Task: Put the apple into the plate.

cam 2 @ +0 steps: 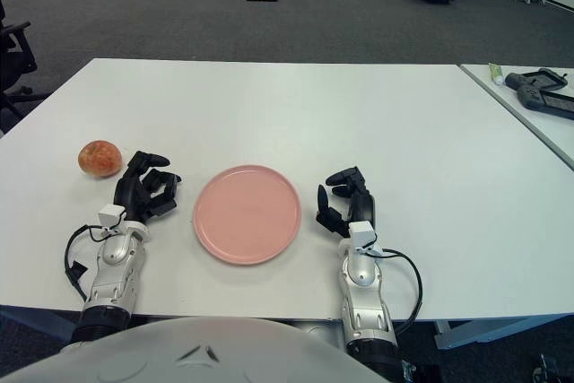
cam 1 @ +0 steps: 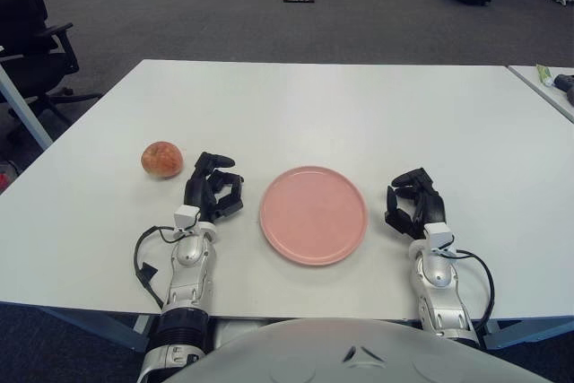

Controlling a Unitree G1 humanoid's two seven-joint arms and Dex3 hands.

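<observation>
Left hand (cam 1: 213,187): fingers loosely curled, holding nothing; just left of the plate, apple near at its 10 o'clock, not touching.
Right hand (cam 1: 414,203): fingers loosely curled, holding nothing; just right of the plate.
Apple (cam 1: 162,160): on the table, at the plate's 9–10 o'clock, with the left hand between them.
Plate (cam 1: 313,214): pink, bare, between both hands.
Table (cam 1: 341,105): white, open surface toward 12 o'clock; near edge runs under both forearms.
Chair (cam 1: 31,38): off the table's far left corner.
Second table (cam 1: 547,87): at 2 o'clock, a narrow gap apart.
</observation>
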